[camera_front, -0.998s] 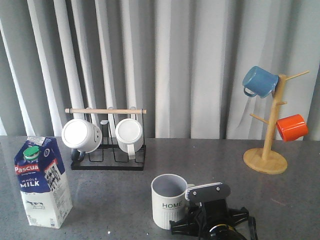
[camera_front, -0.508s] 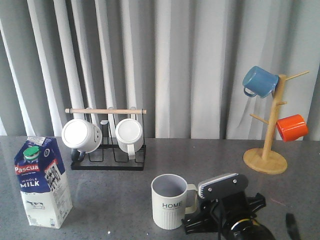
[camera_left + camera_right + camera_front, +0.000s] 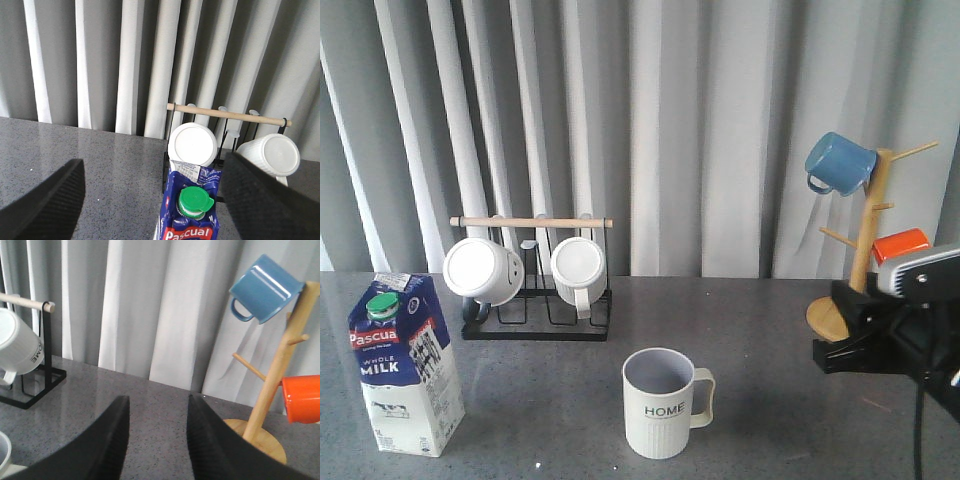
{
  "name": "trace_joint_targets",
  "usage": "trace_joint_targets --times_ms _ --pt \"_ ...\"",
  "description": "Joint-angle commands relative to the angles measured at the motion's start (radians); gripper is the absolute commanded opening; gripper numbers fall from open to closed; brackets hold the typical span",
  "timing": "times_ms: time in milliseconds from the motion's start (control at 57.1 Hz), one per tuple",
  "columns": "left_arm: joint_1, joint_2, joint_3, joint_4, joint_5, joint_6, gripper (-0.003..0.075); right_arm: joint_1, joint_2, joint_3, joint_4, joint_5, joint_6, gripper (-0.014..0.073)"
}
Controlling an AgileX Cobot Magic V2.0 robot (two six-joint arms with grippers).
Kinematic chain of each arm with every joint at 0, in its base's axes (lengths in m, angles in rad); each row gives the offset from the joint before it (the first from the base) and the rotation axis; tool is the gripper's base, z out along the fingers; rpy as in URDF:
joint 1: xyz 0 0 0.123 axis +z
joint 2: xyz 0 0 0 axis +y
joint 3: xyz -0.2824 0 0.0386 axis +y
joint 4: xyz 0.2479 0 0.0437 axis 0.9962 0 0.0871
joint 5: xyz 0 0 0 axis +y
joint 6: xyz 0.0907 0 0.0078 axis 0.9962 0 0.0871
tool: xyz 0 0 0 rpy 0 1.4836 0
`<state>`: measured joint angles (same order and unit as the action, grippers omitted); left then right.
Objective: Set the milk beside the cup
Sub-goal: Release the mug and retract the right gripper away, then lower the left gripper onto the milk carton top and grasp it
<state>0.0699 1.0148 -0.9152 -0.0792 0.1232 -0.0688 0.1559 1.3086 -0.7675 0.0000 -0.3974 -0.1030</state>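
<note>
The left gripper [image 3: 152, 200] stands wide open and empty in the left wrist view, its two dark fingers [image 3: 42, 197] at the lower left and lower right corners of the frame, nothing touching them; between them, at the bottom centre, rises the milk [image 3: 190, 220], green cap uppermost, so the carton sits straight ahead of the spread jaws with its long axis upright; in the front view the milk [image 3: 405, 365] stands at the lower left of the frame, well apart from the cup [image 3: 665, 400], which sits at lower centre with its handle toward the right; the left arm looks the nearer one for the pick; the right gripper [image 3: 155, 440] is partly open and holds nothing, its fingers at the bottom of its wrist view facing the wooden mug tree [image 3: 280, 370], and in the front view that arm sits at the right edge, away from the cup.
</note>
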Motion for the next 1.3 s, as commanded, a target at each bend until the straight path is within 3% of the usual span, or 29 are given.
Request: trace_joint_targets --times_ms 0,175,350,560,998,1278 --pt "-0.002 -0.014 -0.035 -0.008 -0.071 -0.003 0.0533 -0.061 -0.08 -0.023 -0.131 -0.016 0.155 0.0291" --pt "-0.002 -0.014 -0.035 -0.008 -0.071 -0.003 0.0533 -0.135 -0.158 -0.023 -0.158 0.062 0.214 0.0291" --pt "-0.002 -0.014 -0.035 -0.008 -0.071 -0.003 0.0533 -0.141 -0.237 -0.023 -0.137 0.077 0.22 0.0262" --pt "-0.002 -0.014 -0.035 -0.008 -0.071 -0.003 0.0533 -0.138 -0.272 -0.057 -0.109 0.195 0.213 -0.0016" --pt "-0.002 -0.014 -0.035 -0.008 -0.071 -0.003 0.0533 -0.138 -0.217 -0.058 -0.108 0.189 0.214 -0.0008" --pt "-0.002 -0.013 -0.035 -0.017 -0.162 -0.005 0.0533 -0.138 -0.215 -0.058 -0.108 0.189 0.214 -0.0008"
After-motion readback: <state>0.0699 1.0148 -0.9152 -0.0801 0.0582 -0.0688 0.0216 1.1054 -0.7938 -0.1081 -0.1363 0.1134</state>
